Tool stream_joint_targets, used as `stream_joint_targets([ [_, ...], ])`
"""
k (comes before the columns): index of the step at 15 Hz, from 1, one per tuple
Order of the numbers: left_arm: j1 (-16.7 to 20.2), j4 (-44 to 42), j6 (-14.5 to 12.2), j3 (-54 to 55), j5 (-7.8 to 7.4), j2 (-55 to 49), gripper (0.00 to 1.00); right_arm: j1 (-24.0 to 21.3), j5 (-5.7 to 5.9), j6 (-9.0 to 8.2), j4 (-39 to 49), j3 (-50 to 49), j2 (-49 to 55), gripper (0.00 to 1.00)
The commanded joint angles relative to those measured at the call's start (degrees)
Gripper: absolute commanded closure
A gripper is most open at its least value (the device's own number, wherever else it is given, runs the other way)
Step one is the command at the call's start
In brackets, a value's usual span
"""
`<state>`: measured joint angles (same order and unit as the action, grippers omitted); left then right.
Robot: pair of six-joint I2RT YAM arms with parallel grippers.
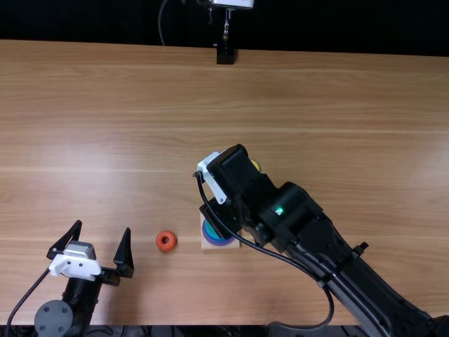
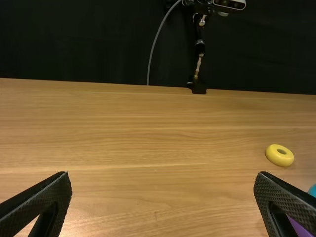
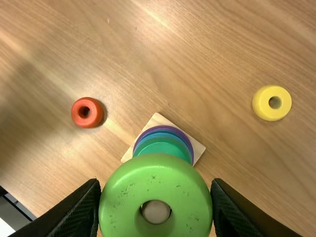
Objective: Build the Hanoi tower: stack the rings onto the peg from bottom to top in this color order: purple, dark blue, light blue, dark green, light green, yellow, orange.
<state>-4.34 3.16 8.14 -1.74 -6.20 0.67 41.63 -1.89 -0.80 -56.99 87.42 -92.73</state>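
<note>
The right hand (image 3: 156,190) is clamped on the light green ring (image 3: 123,197), above the peg (image 3: 156,212) at the desk's (image 1: 337,105) near side. Slight misalignment could catch the ring on the peg's tip and tilt it; early release could leave it crooked. The left hand (image 1: 103,227), near left, has its fingers apart.

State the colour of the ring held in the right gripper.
Light green, showing best in the right wrist view.
</note>
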Motion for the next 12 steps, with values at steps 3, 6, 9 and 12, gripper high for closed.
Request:
stream_joint_targets([
  [3, 0.6, -0.2, -0.4, 1.7, -0.03, -0.7, 0.00, 0.4, 0.63, -0.57, 0.2, 1.5, -0.1, 0.00],
  [6, 0.6, -0.2, -0.4, 1.7, -0.03, -0.7, 0.00, 0.2, 0.73, -0.47, 0.8, 2.0, -0.1, 0.00],
  [9, 0.6, -0.2, -0.4, 1.7, -0.03, -0.7, 0.00, 0.0, 0.73, -0.78, 7.1, 1.9, -0.1, 0.00],
  [12, 0.6, -0.2, -0.4, 1.7, -0.03, -0.7, 0.00, -6.5, 1.36, -9.43, 13.2, 1.2, 0.0, 0.00],
])
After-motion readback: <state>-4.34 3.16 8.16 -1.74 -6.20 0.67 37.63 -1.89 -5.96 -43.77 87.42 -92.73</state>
